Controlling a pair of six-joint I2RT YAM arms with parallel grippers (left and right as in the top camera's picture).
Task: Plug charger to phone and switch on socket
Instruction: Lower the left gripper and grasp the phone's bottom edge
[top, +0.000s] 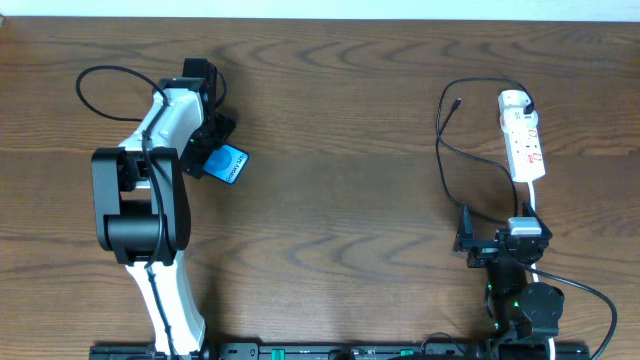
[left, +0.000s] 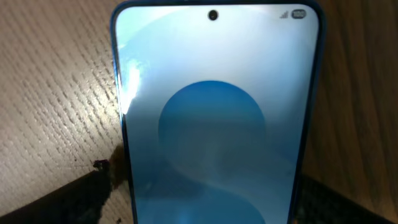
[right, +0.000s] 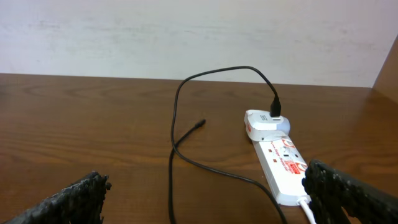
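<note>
The phone (top: 232, 164), with its blue screen up, lies tilted on the table at the left and fills the left wrist view (left: 214, 106). My left gripper (top: 212, 148) has a finger beside each long edge (left: 208, 196) and is not yet shut on it. The charger is a thin black cable (top: 443, 150). Its plug tip (top: 456, 101) lies free on the table (right: 200, 123). Its other end goes into the white plug (right: 266, 122) on the socket (top: 524, 146), which also shows in the right wrist view (right: 283, 165). My right gripper (top: 488, 242) is open and empty (right: 208, 199), just in front of the socket's near end.
The socket's white cord (top: 533, 198) runs from its near end toward my right arm. A thicker black robot cable (top: 100, 75) loops beside the left arm. A pale wall (right: 186, 37) stands behind the table's far edge.
</note>
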